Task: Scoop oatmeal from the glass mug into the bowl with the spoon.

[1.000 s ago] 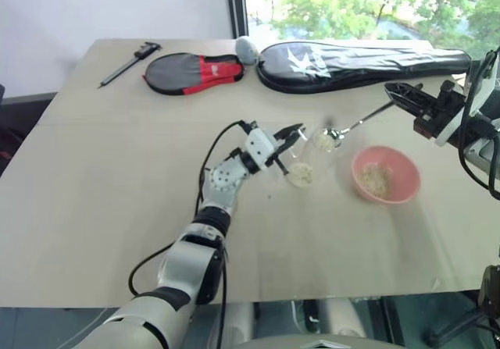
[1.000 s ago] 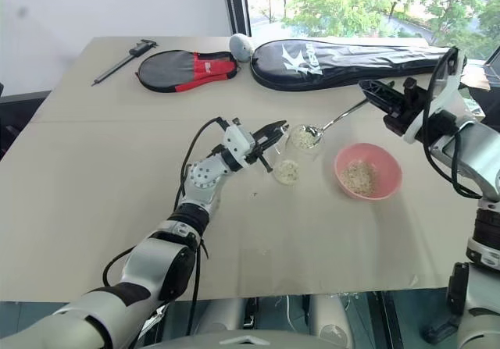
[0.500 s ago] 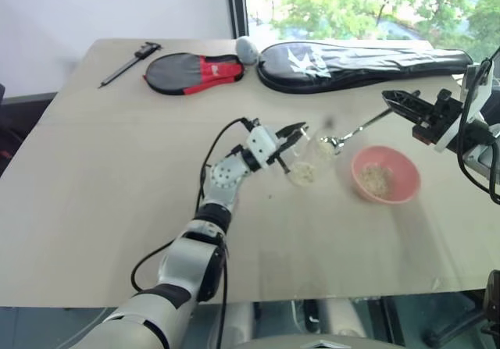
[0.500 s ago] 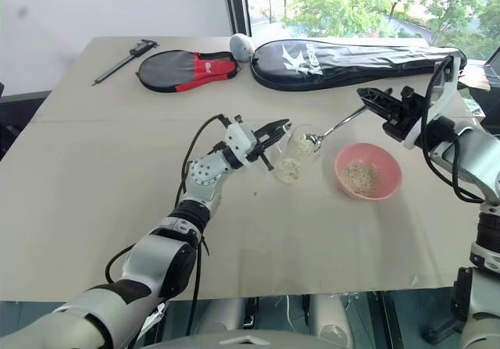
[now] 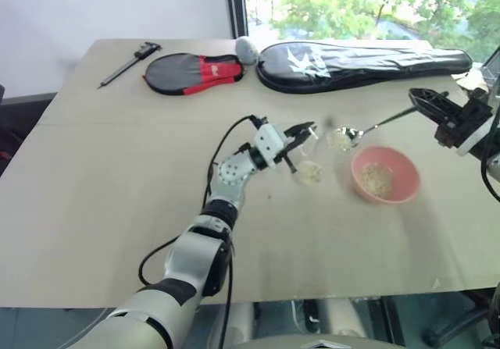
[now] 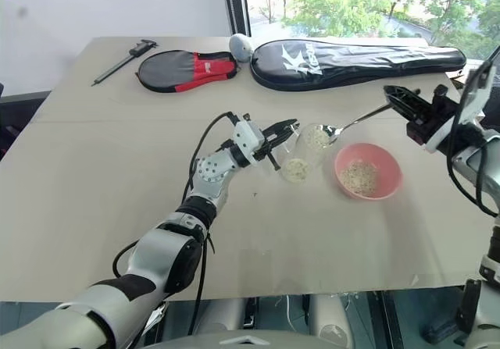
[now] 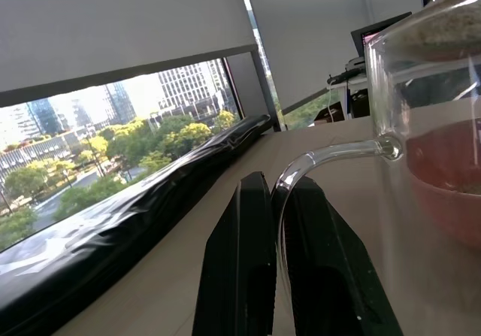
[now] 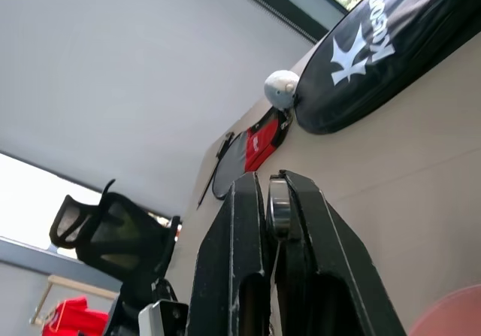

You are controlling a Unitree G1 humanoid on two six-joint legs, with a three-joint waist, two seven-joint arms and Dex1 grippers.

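Observation:
The glass mug (image 5: 311,162) stands mid-table, a small heap of oatmeal (image 5: 310,172) in its bottom. My left gripper (image 5: 303,133) is shut on the mug's clear handle (image 7: 316,159). Its black fingers (image 7: 240,261) press on either side of the handle. To the right sits the pink bowl (image 5: 384,175), holding some oatmeal (image 5: 376,179). My right gripper (image 5: 423,99) is shut on the end of the spoon (image 5: 383,119), seen in the right wrist view as the spoon's end (image 8: 276,204). The spoon's loaded tip (image 5: 341,137) hovers at the mug's mouth.
At the back of the table lie a long black racket bag (image 5: 359,64), a red and black cover (image 5: 191,73), a grey ball (image 5: 247,48) and a black caliper tool (image 5: 127,62). The table's front edge (image 5: 258,298) runs close below.
My right gripper has swung to the right, carrying the spoon's tip with it, still at the mug's mouth. The left gripper and mug have moved a little to the right.

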